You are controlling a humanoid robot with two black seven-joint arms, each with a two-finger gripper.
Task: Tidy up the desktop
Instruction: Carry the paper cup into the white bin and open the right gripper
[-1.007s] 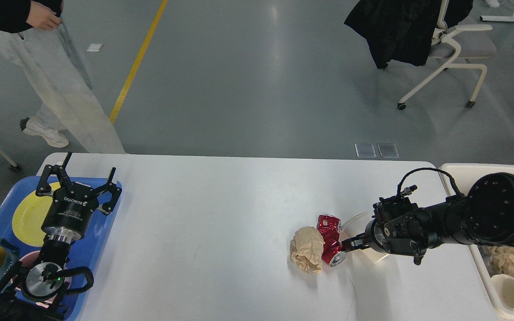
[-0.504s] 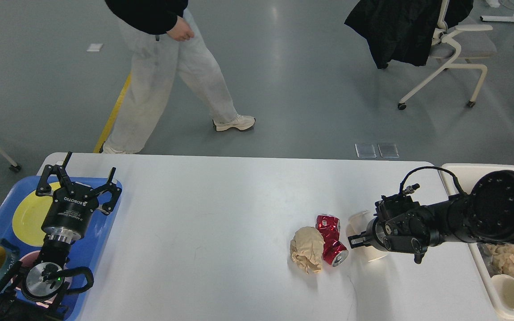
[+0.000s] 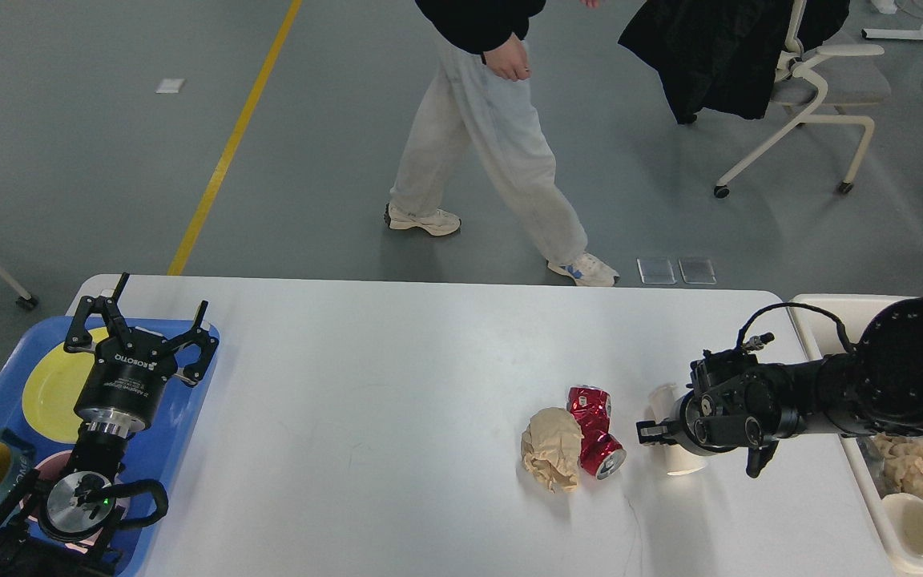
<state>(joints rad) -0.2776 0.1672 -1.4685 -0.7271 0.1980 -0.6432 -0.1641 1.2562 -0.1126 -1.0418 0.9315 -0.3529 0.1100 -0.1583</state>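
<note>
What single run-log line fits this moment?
left gripper: open above blue plastic tray | right gripper: beside crushed red metal can, state unclear

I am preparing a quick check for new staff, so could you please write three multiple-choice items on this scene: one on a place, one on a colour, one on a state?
1. Where does the yellow plate lie?
A. on the blue tray
B. in the white bin
C. on the floor

2. What colour is the crushed can?
A. green
B. red
C. silver

3. How is the left claw?
A. shut on a cup
B. shut on paper
C. open, holding nothing

Answers: 1 A, the plate rests within the tray's rim. 2 B, its dented side is red. 3 C, its fingers are spread with nothing between them.
</note>
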